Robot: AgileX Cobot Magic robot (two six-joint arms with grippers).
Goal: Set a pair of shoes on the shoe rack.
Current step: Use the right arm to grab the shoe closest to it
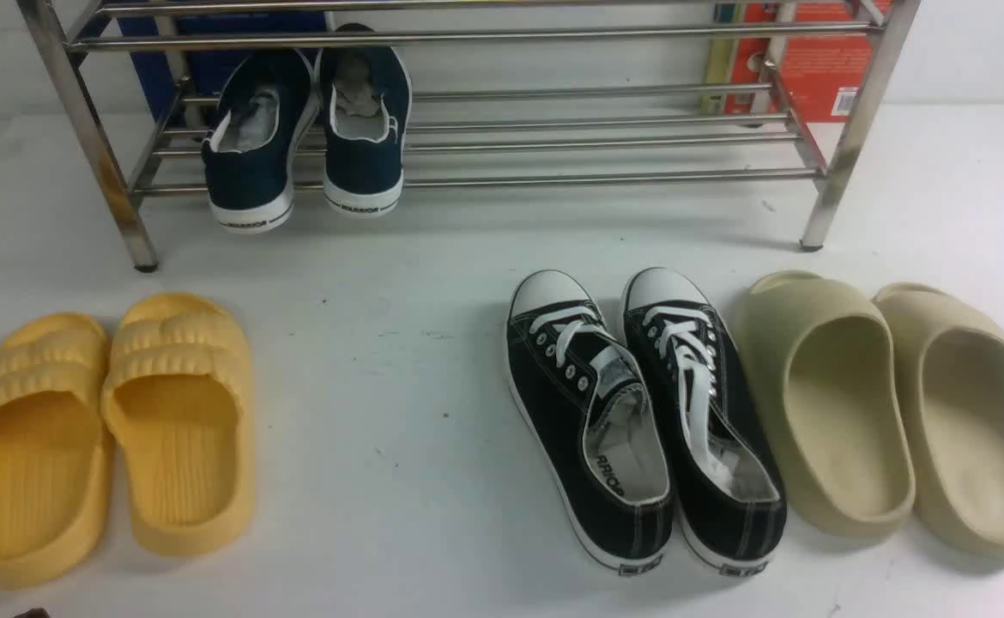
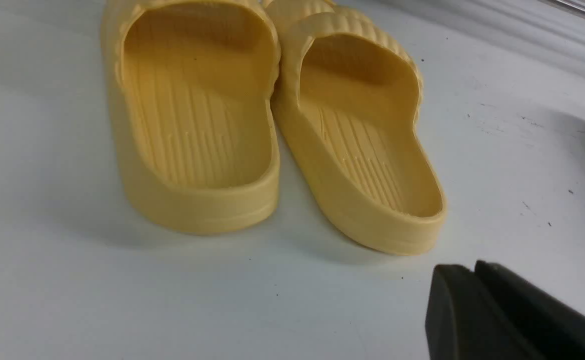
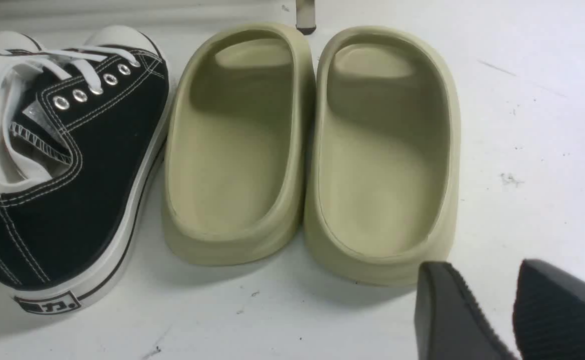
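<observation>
Approach step, I judge: the sneakers stand ungrasped before the rack. The left gripper has jaws together, the right gripper apart; next probably calls for reaching the sneakers.

The shoe rack stands at the back of the counter, with a box behind its left end and another behind its right end. On its lower shelf, toward the left end, the slip-on sneakers sit side by side, heels over the front bar. In front of the rack, three pairs lie in a row, toes toward it. The ridged slippers lie far left, touching each other. Well apart from them, right of centre, lie the lace-up sneakers, pressed close together. The smooth slippers lie just beside the right sneaker, at the far right.
</observation>
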